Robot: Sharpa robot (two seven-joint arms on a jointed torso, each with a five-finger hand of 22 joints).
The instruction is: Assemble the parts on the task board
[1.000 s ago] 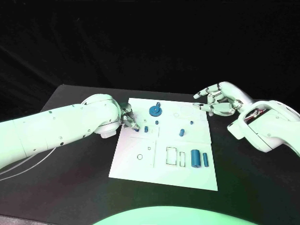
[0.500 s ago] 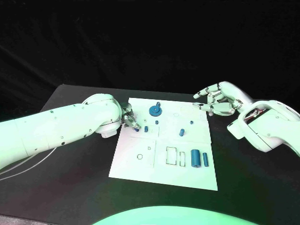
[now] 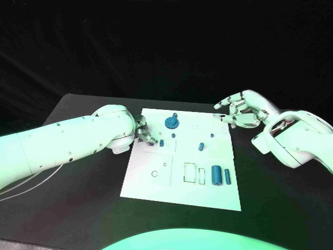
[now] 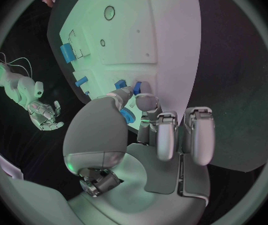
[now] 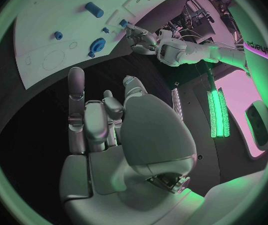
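Hands at the task board's far end

Task board is seen lying white on the black table, with blue parts standing on it, a round gear-like part near its far edge. Left hand is placed at the board's left edge, fingertips closed around a small blue peg; the peg is largely hidden. Right hand is held off the board's far right corner, fingers curled, nothing in them.

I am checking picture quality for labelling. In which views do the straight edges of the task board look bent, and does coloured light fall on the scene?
Head view: the task board keeps straight edges; green light tints the arms. Left wrist view: the board's edges curve; green and violet tint on it. Right wrist view: the board's edges curve; green and pink light beside the left hand.
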